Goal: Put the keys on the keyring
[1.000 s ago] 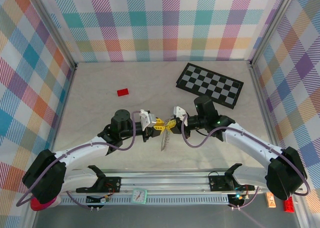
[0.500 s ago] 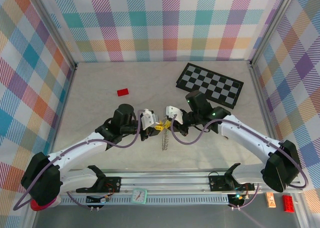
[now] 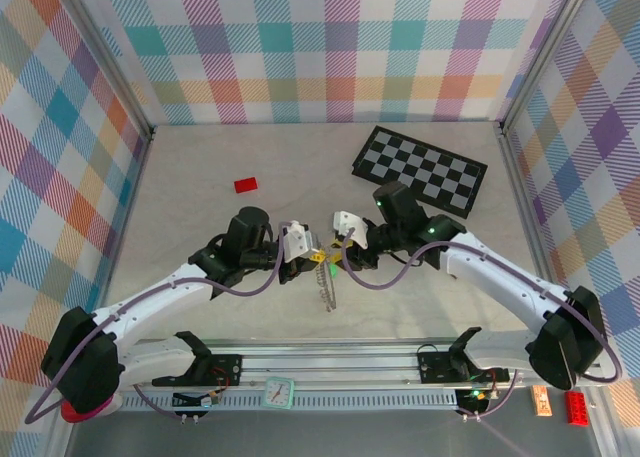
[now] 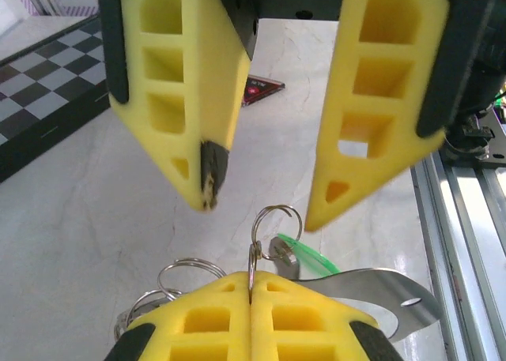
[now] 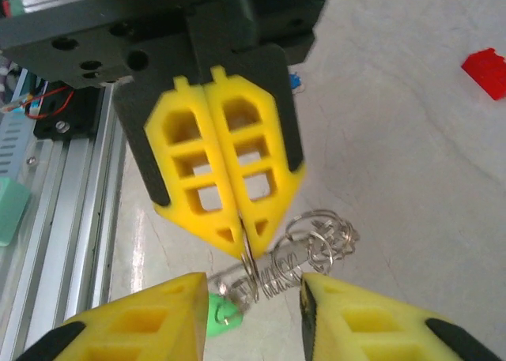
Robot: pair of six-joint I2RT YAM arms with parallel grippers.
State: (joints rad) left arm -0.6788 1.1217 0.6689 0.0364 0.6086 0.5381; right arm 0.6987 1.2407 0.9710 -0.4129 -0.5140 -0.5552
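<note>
Two hands meet tip to tip near the middle of the surface [image 3: 190,207]. Farthest left and toward the back lies a flat red block [image 3: 245,185], well apart from them. The left hand [image 3: 308,257] is pressed fully closed, its yellow fingers [image 5: 207,219] pinching a thin wire loop of the keyring [image 5: 312,246] at their very tips. The rest of the silvery coil trails from there toward the near rail [image 3: 330,362]; whether it rests on the surface is hard to tell. A green-headed key [image 4: 308,257] sits just beside the pinched loop, against the ring cluster, with a flat silvery metal tab [image 4: 379,290] next to it. Immediately to the right, the right hand [image 3: 338,245] faces the left one with its jaws standing apart and nothing held between them, one finger on either side of the coil in its wrist view. Farther right and back, a black-and-grey checkerboard [image 3: 420,169] lies flat.
</note>
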